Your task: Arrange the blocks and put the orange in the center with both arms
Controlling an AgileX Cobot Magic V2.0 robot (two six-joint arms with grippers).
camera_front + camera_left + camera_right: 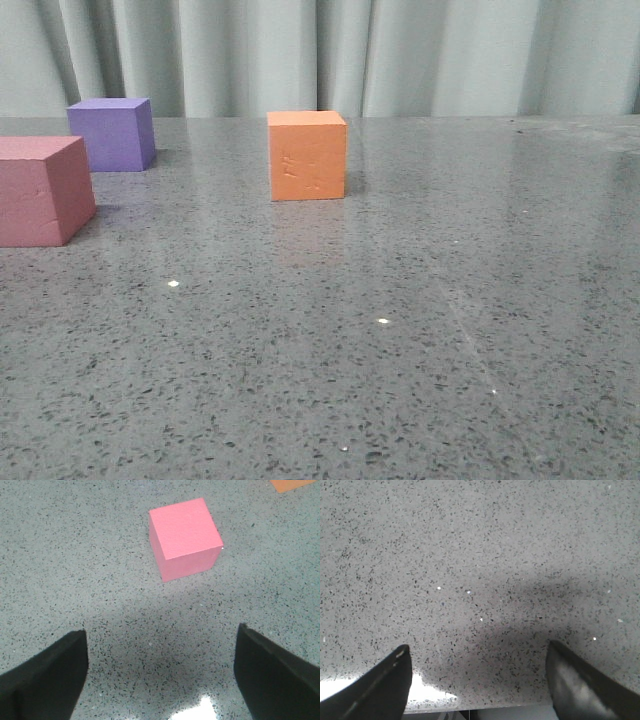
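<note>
Pink cube lies ahead of the left gripper – jaws spread, empty; right gripper spread too – over bare table

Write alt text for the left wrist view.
A pink cube sits alone on the speckled grey table, ahead of the open left pincer, untouched. An orange cube's corner shows at the frame edge.

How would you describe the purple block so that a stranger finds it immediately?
Start at the grey speckled table before the pale curtain. Go to its far left corner, where two cubes stand apart. The purple block is the farther one, behind the pink block; the orange block stands alone near the middle.
</note>
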